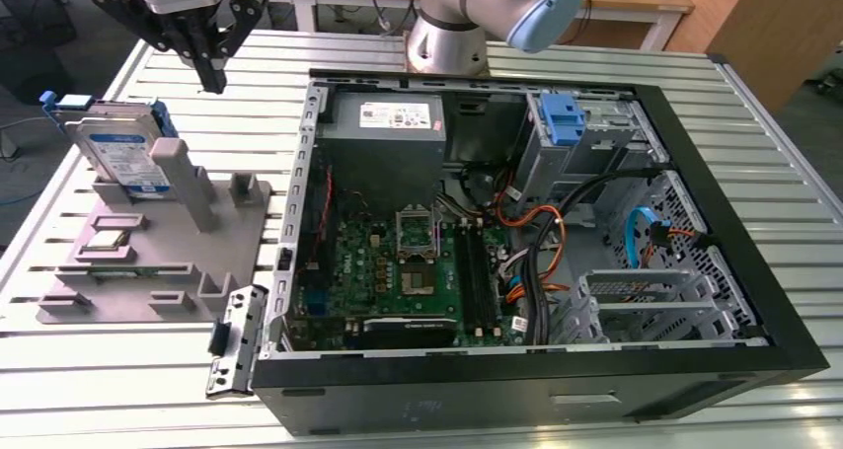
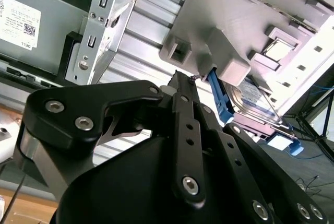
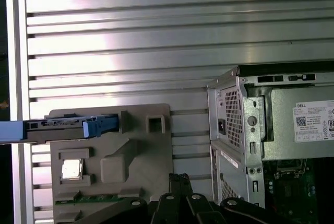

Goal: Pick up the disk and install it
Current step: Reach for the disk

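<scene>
- Locate the gripper (image 1: 211, 77) over the far part of the slatted table (image 1: 132, 370), towards the exterior view's left. It points straight down.
- Check the fingers. They are pressed together with nothing between them. Both wrist views confirm this, the first (image 3: 180, 178) and the second (image 2: 180, 76).
- Locate the disk (image 1: 118, 158) on the exterior view's left, to the near side of the gripper. The two do not touch.
- Note that the disk stands on edge in a slot at the far end of the grey fixture (image 1: 231, 237). It rests against an upright grey post (image 1: 178, 173).
- Note its orientation. The broad labelled face points to the near side. The long axis appears to run upward and leans slightly.
- In the first wrist view you see the disk (image 3: 73, 126) edge-on from above, as a thin strip. It runs along the far edge of the fixture (image 3: 148, 156) and overhangs the fixture's outer side.
- Observe the blue carrier frame at both ends of the disk.
- Observe a small square chip (image 1: 106, 240) seated in the fixture, nearer than the disk.
- Locate the open computer case (image 1: 527, 375) just beside the fixture, on the exterior view's right.
- Inside the case, the grey power supply (image 1: 385, 123) sits at the far left corner. A lone blue bracket (image 1: 563, 121) sits in the far right bay.
</scene>
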